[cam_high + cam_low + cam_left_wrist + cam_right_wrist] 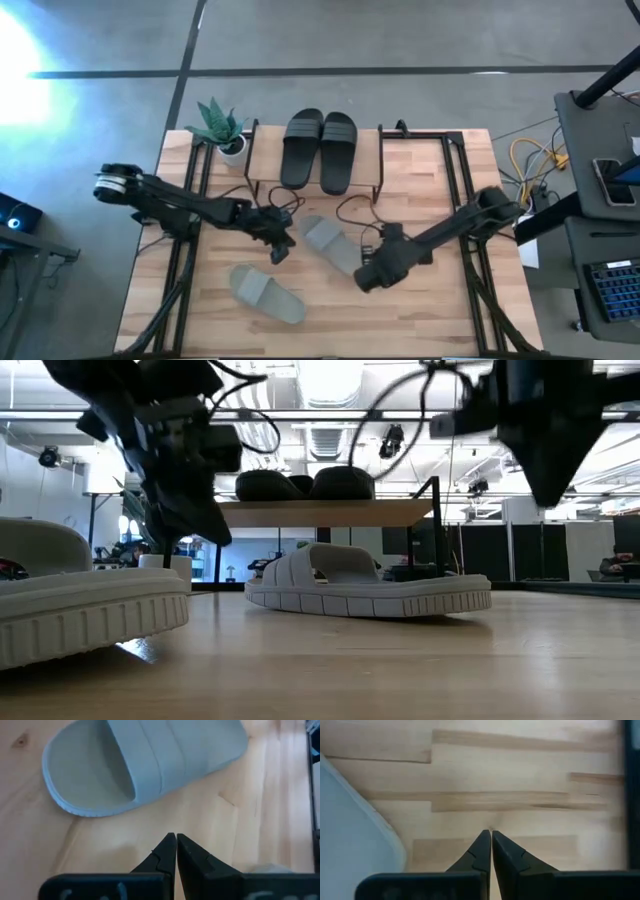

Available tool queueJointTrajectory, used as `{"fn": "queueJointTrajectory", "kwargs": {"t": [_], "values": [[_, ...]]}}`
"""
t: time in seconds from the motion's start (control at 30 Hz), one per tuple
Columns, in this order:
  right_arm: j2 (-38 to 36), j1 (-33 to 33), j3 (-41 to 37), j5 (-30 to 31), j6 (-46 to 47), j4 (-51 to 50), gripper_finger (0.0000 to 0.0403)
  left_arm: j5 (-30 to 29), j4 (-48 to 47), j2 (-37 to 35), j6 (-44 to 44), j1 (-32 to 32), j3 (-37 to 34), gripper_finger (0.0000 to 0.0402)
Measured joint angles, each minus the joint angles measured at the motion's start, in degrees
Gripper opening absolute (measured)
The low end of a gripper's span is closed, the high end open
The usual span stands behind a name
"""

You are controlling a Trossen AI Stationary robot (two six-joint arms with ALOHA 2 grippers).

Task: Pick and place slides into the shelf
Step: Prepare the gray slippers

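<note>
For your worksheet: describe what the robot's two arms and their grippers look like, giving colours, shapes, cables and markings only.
Both arms are dark, slim and jointed. The left arm has a pale ring at its base end, and thin black cables loop beside both. The left gripper and right gripper each have two black, wedge-shaped fingers tapering to points. No markings are readable.

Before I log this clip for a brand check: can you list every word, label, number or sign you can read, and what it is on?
None can be read.
Black slides on the shelf: no visible marking.
Grey slides on the table: straps plain, no logo visible.
Screens right of the table: too small to read.
</note>
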Motion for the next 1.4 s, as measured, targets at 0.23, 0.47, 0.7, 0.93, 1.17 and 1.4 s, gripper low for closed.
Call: {"fn": "queueJointTrajectory", "kwargs": {"t": [0.23, 0.47, 0.7, 0.93, 1.17, 1.4], "values": [[-2.4, -2.4, -13.8, -2.7, -8.7, 21.7, 0.0009, 0.0, 2.0, 6.5, 0.4, 1.0, 1.5, 0.0000], [-1.9, -2.5, -17.0, 0.6, -9.5, 23.6, 0.0009, -0.3, 2.1, 9.6, 1.7, 1.4, 2.7, 0.0000], [-1.7, -2.4, -17.9, 3.3, -19.7, 35.4, 0.0009, -7.7, 5.3, 10.2, 2.1, 2.4, 3.0, 0.0000], [-1.7, -2.4, -20.3, 4.9, -25.9, 49.5, 0.0009, -8.9, 6.3, 10.2, 4.7, 4.2, 2.9, 0.0000], [-1.7, -1.6, -19.0, 6.4, -35.2, 57.9, 0.0009, -8.9, 8.3, 9.6, 5.3, 4.4, 2.9, 0.0000], [-1.7, -1.7, -19.0, 6.6, -37.9, 66.6, 0.0009, -8.4, 12.5, 7.3, 11.8, 4.2, 2.9, 0.0000]]}}
